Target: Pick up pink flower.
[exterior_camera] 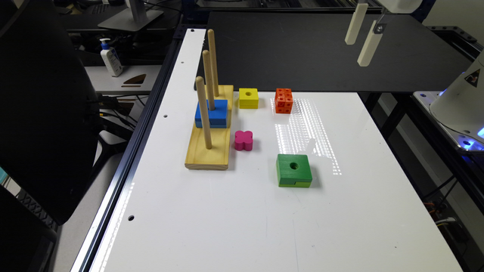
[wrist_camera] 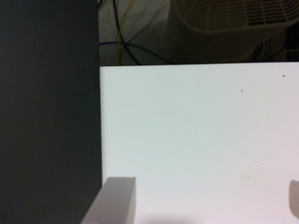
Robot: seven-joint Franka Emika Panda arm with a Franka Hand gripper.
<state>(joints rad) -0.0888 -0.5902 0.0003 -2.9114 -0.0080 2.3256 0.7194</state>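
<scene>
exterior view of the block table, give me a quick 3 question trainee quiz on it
1. True or false: the magenta-pink clover-shaped wooden block is threaded on a peg.
2. Which block sits on the pale wooden three-peg base? A) yellow square block with a hole B) blue square block C) green square block with a hole
3. Fill in: the end effector hangs high above the ____ table, fingers apart.

Key:
1. False; it lies on the white table beside the base.
2. B
3. white
</scene>
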